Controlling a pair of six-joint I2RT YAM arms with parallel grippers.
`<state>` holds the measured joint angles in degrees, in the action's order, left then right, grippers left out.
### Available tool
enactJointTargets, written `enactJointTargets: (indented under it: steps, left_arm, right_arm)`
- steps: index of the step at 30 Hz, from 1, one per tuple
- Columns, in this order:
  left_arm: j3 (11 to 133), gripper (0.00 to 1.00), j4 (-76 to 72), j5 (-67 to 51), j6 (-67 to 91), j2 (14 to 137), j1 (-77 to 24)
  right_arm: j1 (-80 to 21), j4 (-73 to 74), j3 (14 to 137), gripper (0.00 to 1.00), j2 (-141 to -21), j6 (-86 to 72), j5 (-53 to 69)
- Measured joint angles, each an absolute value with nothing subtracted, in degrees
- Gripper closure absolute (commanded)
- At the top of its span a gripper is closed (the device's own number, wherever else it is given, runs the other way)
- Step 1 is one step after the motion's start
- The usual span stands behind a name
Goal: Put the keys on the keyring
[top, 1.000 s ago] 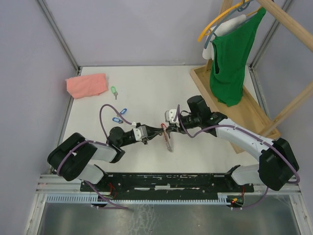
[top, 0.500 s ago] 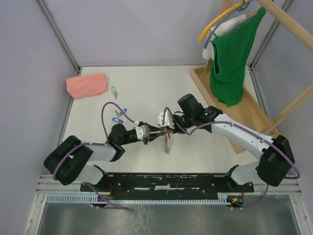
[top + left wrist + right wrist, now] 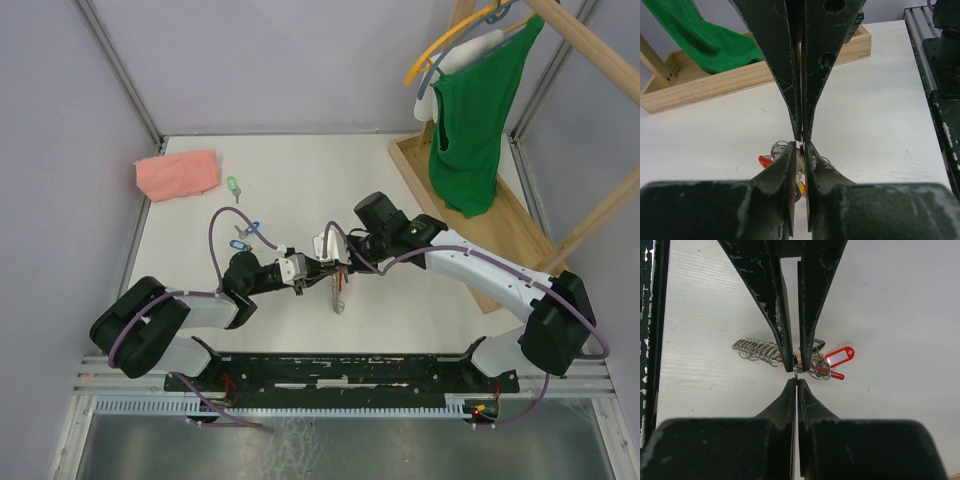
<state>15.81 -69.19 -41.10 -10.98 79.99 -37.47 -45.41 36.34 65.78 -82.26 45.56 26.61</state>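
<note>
The green key (image 3: 232, 185) and blue keys (image 3: 243, 236) lie at 10 o'clock from the left gripper (image 3: 318, 271) — clamped narrowly on the keyring (image 3: 338, 292), which trails toward 6 o'clock (red key (image 3: 839, 357) by the grippers) — right gripper (image 3: 337, 264) pinched tight, tip to tip.

This looks like a robotics lab test cell. Plain pale lilac wall panels (image 3: 300, 60) in slim aluminium frame posts (image 3: 120, 70) box in a white table (image 3: 300, 170). On the near side of the right claw (image 3: 334, 264), a black metal mounting rail (image 3: 340, 365) runs along the table edge. Well beyond that claw, off to its right, stands a staged wooden clothes rack (image 3: 520, 230) holding a green sleeveless top (image 3: 470, 130).
</note>
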Motion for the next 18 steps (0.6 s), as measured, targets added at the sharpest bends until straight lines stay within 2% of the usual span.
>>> enactJointTargets:
  steps: [2, 3, 6, 9, 14, 18]
  left_arm:
    - [15.99, 0.96, -69.12, -41.10, -10.98, 80.09, -37.60]
    - [16.05, 0.97, -69.10, -41.10, -10.98, 80.12, -37.67]
    - [16.05, 0.97, -69.10, -41.06, -11.05, 80.12, -37.74]
    - [16.05, 0.97, -69.25, -40.60, -11.20, 80.12, -37.74]
    - [14.13, 0.97, -72.90, -39.97, -11.18, 80.12, -37.74]
    - [13.08, 0.97, -75.83, -39.40, -11.14, 80.64, -37.74]
  right_arm:
    - [-45.67, 36.36, 65.84, 0.99, -82.26, 45.56, 26.41]
    - [-45.76, 36.38, 65.89, 0.96, -82.28, 45.58, 26.37]
    - [-45.87, 36.45, 65.89, 0.87, -82.28, 45.69, 26.24]
    - [-45.82, 35.44, 65.23, 0.82, -81.82, 45.74, 26.13]
    - [-43.40, 29.67, 58.24, 0.71, -76.99, 44.97, 28.47]
    - [-39.79, 23.18, 51.88, 0.69, -72.58, 42.87, 32.27]
